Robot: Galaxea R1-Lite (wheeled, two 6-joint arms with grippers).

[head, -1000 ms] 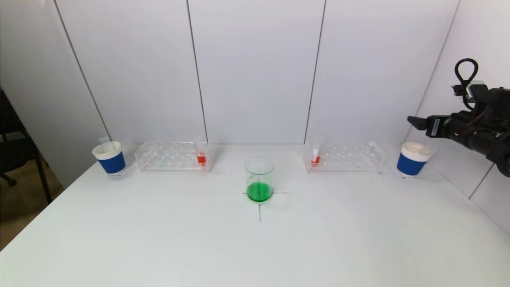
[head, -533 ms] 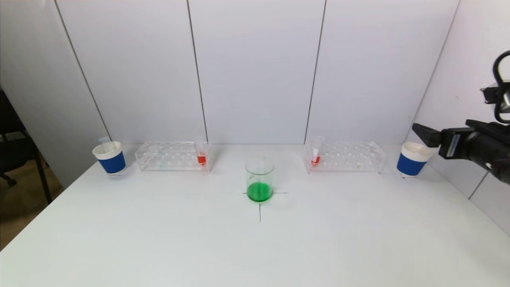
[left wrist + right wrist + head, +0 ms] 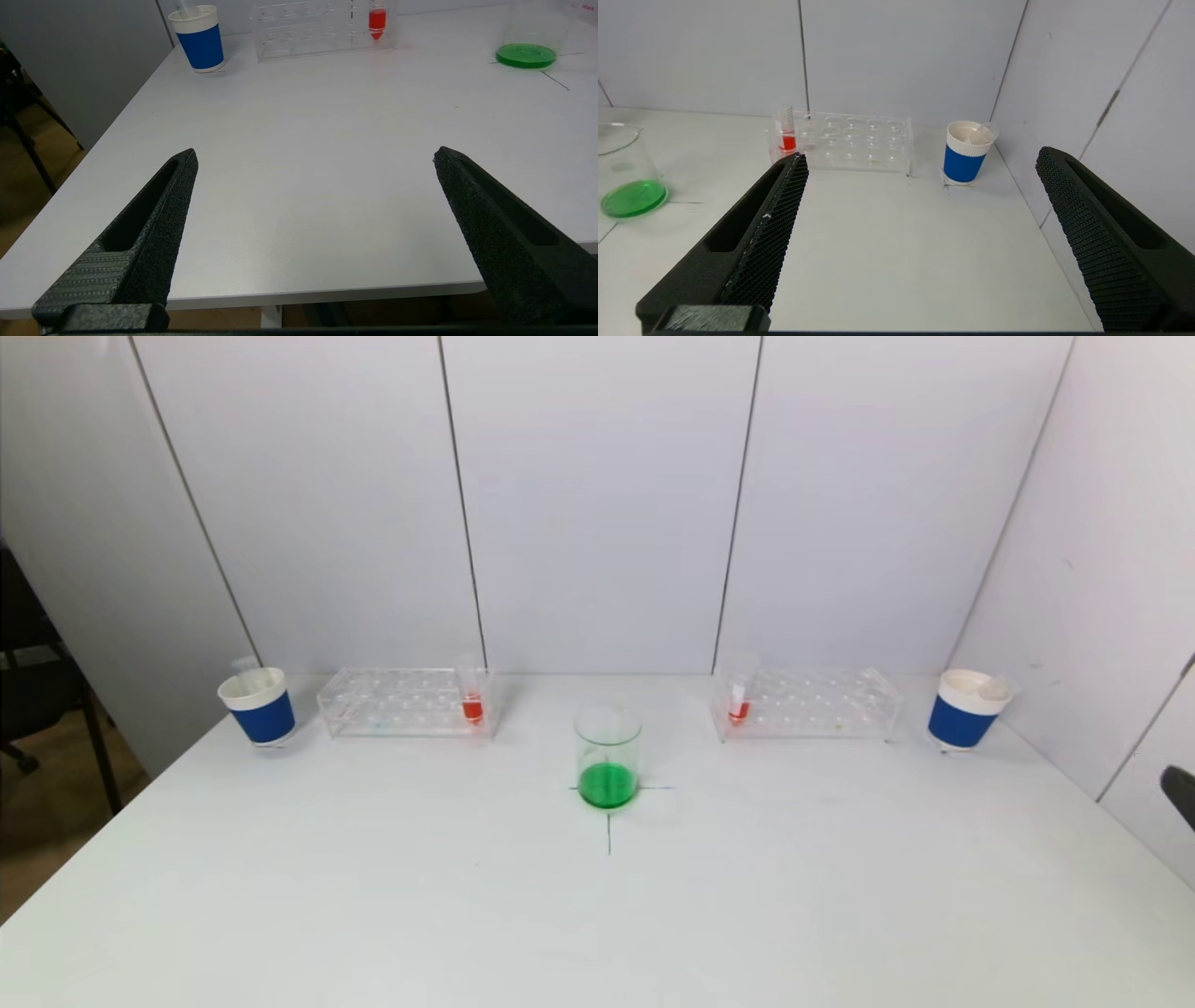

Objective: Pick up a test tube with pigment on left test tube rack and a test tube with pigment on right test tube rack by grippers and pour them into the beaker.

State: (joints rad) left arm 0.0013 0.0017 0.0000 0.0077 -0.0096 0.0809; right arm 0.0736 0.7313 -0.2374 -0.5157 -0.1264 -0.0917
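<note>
A glass beaker [image 3: 608, 756] with green liquid stands mid-table; it also shows in the left wrist view [image 3: 526, 46] and the right wrist view [image 3: 626, 182]. The left clear rack [image 3: 401, 702] holds a tube of red pigment [image 3: 472, 698] at its right end. The right clear rack [image 3: 808, 703] holds a tube of red pigment [image 3: 739, 700] at its left end. My left gripper [image 3: 315, 156] is open and empty over the table's near left edge. My right gripper [image 3: 922, 156] is open and empty, high at the table's right side; only a dark tip [image 3: 1181, 791] shows in the head view.
A blue-and-white paper cup [image 3: 259, 707] with an empty tube stands left of the left rack. Another blue-and-white cup [image 3: 964, 709] with an empty tube stands right of the right rack, close to the side wall [image 3: 1102, 569]. A black cross marks the beaker's spot.
My right arm has risen and pulled back toward me, nearly out of the head view. Nothing on the table has moved.
</note>
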